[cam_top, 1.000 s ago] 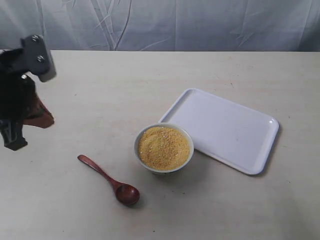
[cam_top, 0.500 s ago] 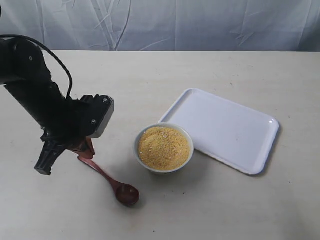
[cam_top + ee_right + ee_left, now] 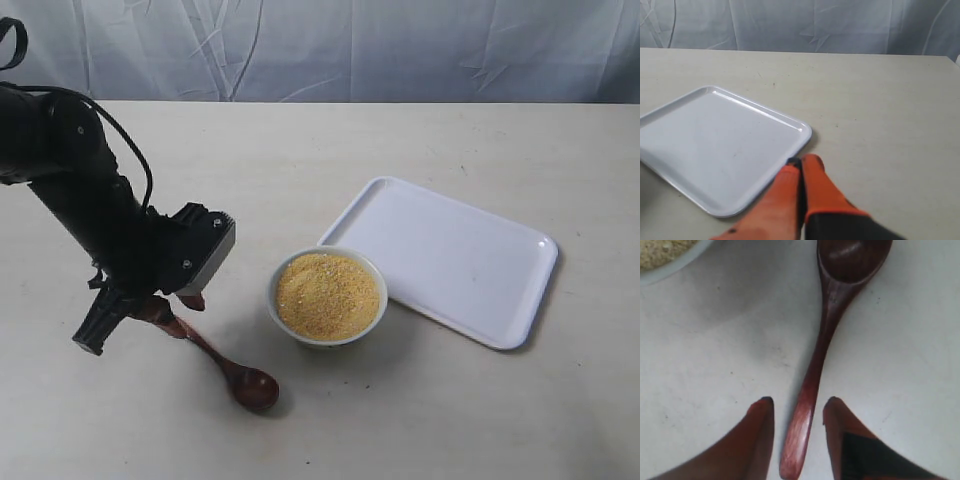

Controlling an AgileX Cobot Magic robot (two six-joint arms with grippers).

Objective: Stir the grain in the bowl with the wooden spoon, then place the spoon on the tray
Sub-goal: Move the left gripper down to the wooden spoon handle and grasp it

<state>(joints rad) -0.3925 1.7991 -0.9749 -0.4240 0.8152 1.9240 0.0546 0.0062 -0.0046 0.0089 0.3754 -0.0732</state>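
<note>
one dark reddish-brown glossy wooden spoon lies flat on the pale counter, nearest of all. its oval end points toward the near edge and its slim handle runs back to the left. the left fingers, rust-coloured, stand apart on either side of the handle's tip. a thin gap of counter shows on each side, so they do not grip it. open counter spreads in front of the spoon and off to the right.

just behind and to the right sits one small round white bowl, heaped with fine golden-yellow grain. one flat white rectangular tray with rounded corners lies askew just beside the bowl's far right. i cannot tell if they touch. the orange right fingers are pressed together on nothing, by one tray corner. a broad band of counter runs behind the tray to a wrinkled grey cloth backdrop.
</note>
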